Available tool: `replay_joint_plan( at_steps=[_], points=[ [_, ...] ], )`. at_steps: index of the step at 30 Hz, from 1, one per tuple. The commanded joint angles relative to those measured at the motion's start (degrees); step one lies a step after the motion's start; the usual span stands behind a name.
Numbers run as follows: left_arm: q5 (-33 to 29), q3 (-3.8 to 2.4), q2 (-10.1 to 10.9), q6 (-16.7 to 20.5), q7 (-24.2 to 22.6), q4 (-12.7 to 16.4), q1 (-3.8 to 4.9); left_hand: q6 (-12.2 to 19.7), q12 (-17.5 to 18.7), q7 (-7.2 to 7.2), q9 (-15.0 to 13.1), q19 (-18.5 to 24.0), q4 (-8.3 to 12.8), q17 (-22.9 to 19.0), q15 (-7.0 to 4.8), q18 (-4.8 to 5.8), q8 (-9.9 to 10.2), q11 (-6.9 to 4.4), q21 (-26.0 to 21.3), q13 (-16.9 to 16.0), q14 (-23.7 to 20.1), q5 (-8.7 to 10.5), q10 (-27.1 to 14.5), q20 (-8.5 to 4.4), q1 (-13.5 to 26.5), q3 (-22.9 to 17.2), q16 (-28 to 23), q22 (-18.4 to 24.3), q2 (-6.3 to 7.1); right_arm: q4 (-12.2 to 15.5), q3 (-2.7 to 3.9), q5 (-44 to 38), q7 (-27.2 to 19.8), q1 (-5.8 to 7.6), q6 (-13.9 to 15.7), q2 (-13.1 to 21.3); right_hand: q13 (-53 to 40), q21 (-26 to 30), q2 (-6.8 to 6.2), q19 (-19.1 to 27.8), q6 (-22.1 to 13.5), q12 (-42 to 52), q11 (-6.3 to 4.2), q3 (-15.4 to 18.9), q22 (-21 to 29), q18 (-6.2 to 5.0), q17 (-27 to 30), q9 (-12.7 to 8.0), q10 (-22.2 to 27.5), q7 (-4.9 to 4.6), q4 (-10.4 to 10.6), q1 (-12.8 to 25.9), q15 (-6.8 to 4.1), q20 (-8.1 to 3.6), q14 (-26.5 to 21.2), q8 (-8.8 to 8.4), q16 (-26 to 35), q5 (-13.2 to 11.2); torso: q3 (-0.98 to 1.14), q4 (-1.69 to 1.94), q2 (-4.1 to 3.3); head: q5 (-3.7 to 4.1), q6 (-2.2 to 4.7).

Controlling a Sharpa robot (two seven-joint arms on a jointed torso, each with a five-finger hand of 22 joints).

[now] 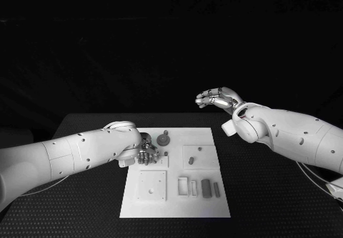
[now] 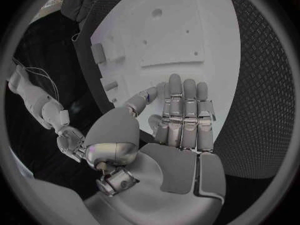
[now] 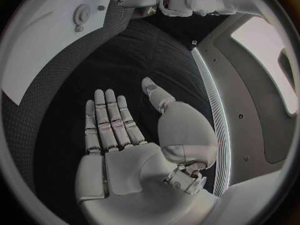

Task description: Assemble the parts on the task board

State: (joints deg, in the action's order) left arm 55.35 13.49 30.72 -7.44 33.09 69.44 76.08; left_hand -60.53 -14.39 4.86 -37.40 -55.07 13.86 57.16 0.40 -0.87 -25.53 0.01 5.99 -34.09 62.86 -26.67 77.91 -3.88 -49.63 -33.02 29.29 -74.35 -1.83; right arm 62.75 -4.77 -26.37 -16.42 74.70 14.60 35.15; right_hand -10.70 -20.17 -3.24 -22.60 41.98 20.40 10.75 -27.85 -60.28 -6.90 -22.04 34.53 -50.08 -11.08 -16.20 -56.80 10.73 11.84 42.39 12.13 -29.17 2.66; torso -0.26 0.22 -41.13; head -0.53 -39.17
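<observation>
The white task board (image 1: 176,204) lies in the middle of the black table. On it are a round grey part (image 1: 163,140), a small peg (image 1: 192,160) and several grey bars (image 1: 205,188) beside a square plate with holes (image 1: 151,185). My left hand (image 1: 145,151) hovers over the board's far left part, fingers pointing down. Its wrist view shows the left hand (image 2: 181,117) nearly closed and most likely holding a small part above the board (image 2: 169,15). My right hand (image 1: 217,97) is raised beyond the board's far right corner. The right wrist view shows the right hand (image 3: 115,125) with straight, bare fingers and the round part (image 3: 81,15).
Black textured table (image 1: 271,198) surrounds the board on all sides, with wide room to its right. A thin cable (image 1: 318,184) runs along the table's right edge under my right arm.
</observation>
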Motion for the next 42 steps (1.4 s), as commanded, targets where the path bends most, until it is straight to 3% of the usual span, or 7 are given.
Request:
replay_joint_plan(
  at_steps=[1,14,27,34,42],
  points=[
    [2.03,0.24,-0.20,-3.09,-0.69,0.12,-0.45,-2.55,-0.20,-2.01,-0.07,-0.18,0.14,-0.04,0.05,0.87,-0.39,-0.24,-0.03,-0.07,0.33,-0.19,0.11,-0.33,-0.32,-0.26,0.28,-0.10,-0.37,-0.03,0.04,-0.24,-0.25,0.02,-0.63,-0.05,0.09,0.20,0.29,0.40,-0.55,-0.40,-0.14,0.30,-0.07,0.63,-0.07,-0.08,-0.34,-1.64,-0.05,-0.09,0.31,0.11,-0.04,0.39,0.20,0.05,-0.01,-0.01,0.01,-0.05,-0.08],
    [2.24,0.24,-0.47,-2.70,0.00,-0.24,-0.45,-2.47,-0.16,-1.95,-0.18,-0.15,-0.04,-0.07,0.08,0.87,-0.23,-0.20,-0.13,-0.07,0.24,0.05,0.02,-0.28,-0.13,-0.17,0.31,-0.29,-0.27,0.03,0.04,-0.24,-0.21,0.02,-0.61,-0.07,0.25,0.30,0.27,0.47,-0.61,-0.48,-0.13,0.34,-0.12,0.67,-0.10,-0.12,-0.39,-1.62,-0.06,-0.11,0.35,0.12,-0.11,0.39,0.34,0.05,0.01,0.00,-0.01,-0.09,-0.20],
    [2.25,0.24,-0.96,-2.30,0.43,-0.74,-0.72,-2.55,-0.16,-1.94,-0.71,-0.17,-1.43,-0.22,0.10,0.87,0.16,-0.19,-0.58,-0.17,0.12,1.81,-0.03,-0.25,1.00,0.25,0.51,-0.93,-0.60,-0.02,0.04,-0.25,-0.13,0.02,-0.77,-0.08,0.32,0.34,0.29,0.50,-0.62,-0.51,-0.13,0.34,-0.14,0.68,-0.12,-0.13,-0.42,-1.62,-0.07,-0.15,0.36,0.12,-0.12,0.39,0.39,0.05,0.00,-0.07,0.00,-0.11,-0.37],
    [3.14,0.24,-1.07,-3.65,0.74,-0.85,-0.72,-2.68,-0.16,-1.96,-1.08,-0.24,-3.20,-0.34,0.11,0.87,0.44,-0.19,-1.00,-0.23,0.06,2.53,-0.03,-0.17,3.17,0.98,0.67,-1.24,-1.44,0.03,0.04,-0.26,-0.10,0.02,-0.87,-0.05,0.37,0.36,0.29,0.51,-0.62,-0.53,-0.14,0.34,-0.16,0.69,-0.13,-0.14,-0.44,-1.62,-0.09,-0.18,0.37,0.12,-0.13,0.40,0.42,0.05,0.03,-0.01,0.01,-0.06,-0.45],
    [4.46,0.24,-1.20,-3.79,0.89,-0.78,-0.72,-2.68,-0.15,-2.00,-1.22,-0.14,-3.15,-0.37,0.08,0.87,0.56,-0.22,-1.21,-0.26,-0.01,2.62,-0.08,-0.25,3.82,1.16,0.71,-1.34,-1.30,0.06,0.04,-0.27,-0.08,0.02,-0.97,-0.03,0.42,0.39,0.29,0.53,-0.63,-0.55,-0.14,0.35,-0.18,0.70,-0.14,-0.15,-0.47,-1.64,-0.09,-0.21,0.38,0.12,-0.14,0.40,0.46,0.05,0.01,0.02,-0.01,-0.06,-0.55]
  ],
)
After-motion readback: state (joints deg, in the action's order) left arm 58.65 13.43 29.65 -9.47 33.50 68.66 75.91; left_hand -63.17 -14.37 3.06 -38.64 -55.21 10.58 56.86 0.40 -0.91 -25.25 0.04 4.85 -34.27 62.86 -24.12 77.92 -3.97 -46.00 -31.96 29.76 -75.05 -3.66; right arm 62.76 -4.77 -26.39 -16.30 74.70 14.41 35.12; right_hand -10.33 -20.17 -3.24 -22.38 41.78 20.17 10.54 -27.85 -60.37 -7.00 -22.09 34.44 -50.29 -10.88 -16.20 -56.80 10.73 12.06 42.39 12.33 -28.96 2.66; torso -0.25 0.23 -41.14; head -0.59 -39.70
